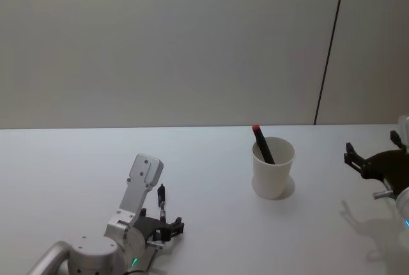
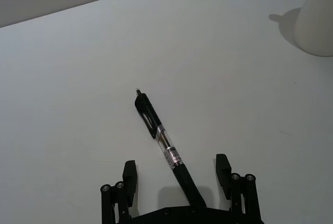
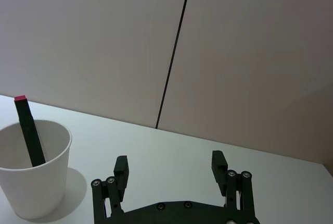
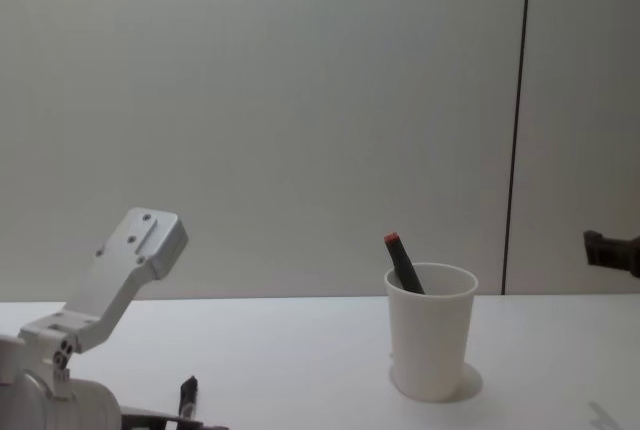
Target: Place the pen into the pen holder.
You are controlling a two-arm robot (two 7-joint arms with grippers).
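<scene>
Starting nearest the body, at about seven o'clock on the table (image 1: 217, 243) in the head view, we find the left gripper (image 2: 176, 161) set low over the surface. Its jaws stand wide apart and have hold of nothing. The black pen (image 2: 156, 127) lies flat on the table between them. Its barrel passes about midway between the two fingertips, touching neither, and its near end runs back under the palm.

In the head view the pen's long axis runs roughly from six to twelve, with the far tip leaning a little toward eleven. It therefore points away from the gripper, not across the gap. We judge that closing the jaws would pinch the barrel across its width, which suits a grasp. The slight skew may turn the pen a little as the fingers meet it. We cannot tell whether the fingertips already touch the table.

Farther out, at about two o'clock from the left gripper and well apart from it, the pen holder (image 1: 273, 174) stands upright. A dark red-topped pen (image 1: 262, 142) already leans inside it toward eleven.

The right gripper (image 3: 170, 159) hangs at three o'clock, beside the holder. Its jaws are likewise spread and empty. The left arm is plainly the one placed for the pick, and the carry would run forward and rightward.
</scene>
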